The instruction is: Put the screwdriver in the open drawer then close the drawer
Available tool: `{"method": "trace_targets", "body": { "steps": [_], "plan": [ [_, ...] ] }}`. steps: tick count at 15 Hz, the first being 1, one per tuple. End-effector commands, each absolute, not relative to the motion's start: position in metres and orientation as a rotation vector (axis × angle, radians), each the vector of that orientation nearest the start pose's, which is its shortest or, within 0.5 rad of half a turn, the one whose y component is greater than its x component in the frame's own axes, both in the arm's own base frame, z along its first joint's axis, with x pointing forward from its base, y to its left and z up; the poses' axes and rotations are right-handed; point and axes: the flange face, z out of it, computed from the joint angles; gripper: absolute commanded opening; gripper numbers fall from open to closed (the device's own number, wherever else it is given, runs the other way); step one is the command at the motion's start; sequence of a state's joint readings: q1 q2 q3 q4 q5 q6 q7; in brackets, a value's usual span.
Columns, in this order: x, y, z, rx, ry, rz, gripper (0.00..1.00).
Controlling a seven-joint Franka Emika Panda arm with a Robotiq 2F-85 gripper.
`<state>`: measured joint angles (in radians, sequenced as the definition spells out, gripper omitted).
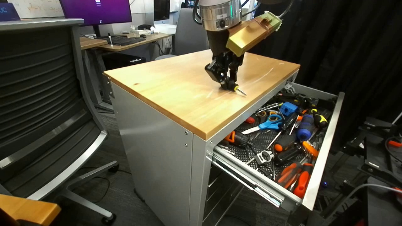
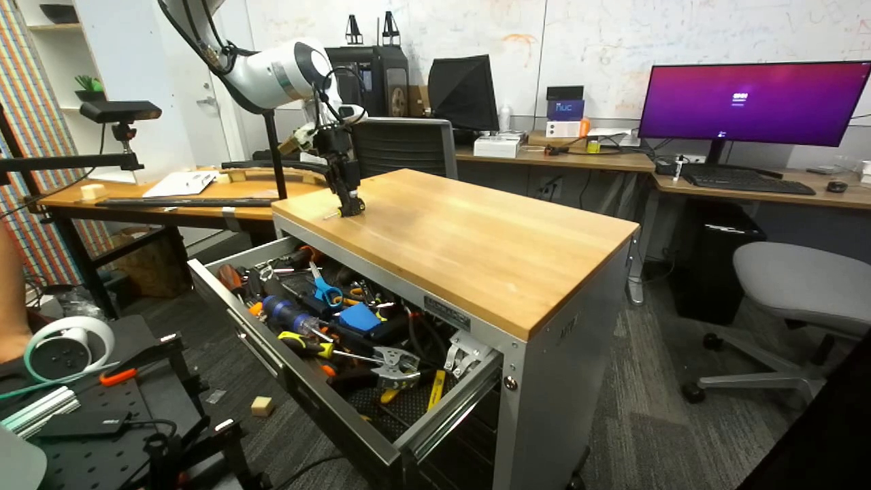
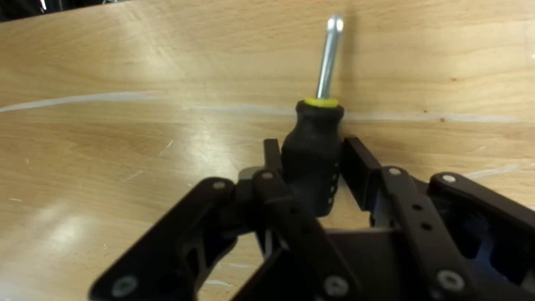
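My hand (image 3: 311, 155) grips the screwdriver (image 3: 319, 119) by its black handle (image 3: 312, 165) | I see it over the tabletop (image 1: 163, 81), contact unclear | drawer (image 1: 324, 150) open, tools (image 1: 304, 129) inside

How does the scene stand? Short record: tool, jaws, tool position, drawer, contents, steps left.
tool: stubby black-handled screwdriver, yellow collar, silver metal shaft
jaws: closed on its handle from both sides
tool position: on or just above the light wooden cabinet top; cannot tell which
drawer: wide shallow grey metal drawer, pulled open
contents: blue-handled scissors, blue boxy item, red tool handle, many others
steps left: screwdriver into drawer, then close drawer
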<state>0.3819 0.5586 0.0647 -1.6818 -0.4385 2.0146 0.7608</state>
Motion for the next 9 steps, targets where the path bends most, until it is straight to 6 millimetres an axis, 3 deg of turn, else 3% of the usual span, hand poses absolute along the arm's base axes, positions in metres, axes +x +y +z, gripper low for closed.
{"method": "trace_targets", "body": {
  "steps": [1, 5, 7, 9],
  "plan": [
    [0.601, 0.263, 0.28, -3.63, 0.127, 0.001, 0.15],
    [0.547, 0.269, 0.301, -3.684, 0.03, 0.224, 0.13],
    [0.525, 0.278, 0.301, -3.673, -0.045, 0.293, 0.13],
    [0.516, 0.288, 0.295, -3.676, -0.082, 0.253, 0.13]
  ]
}}
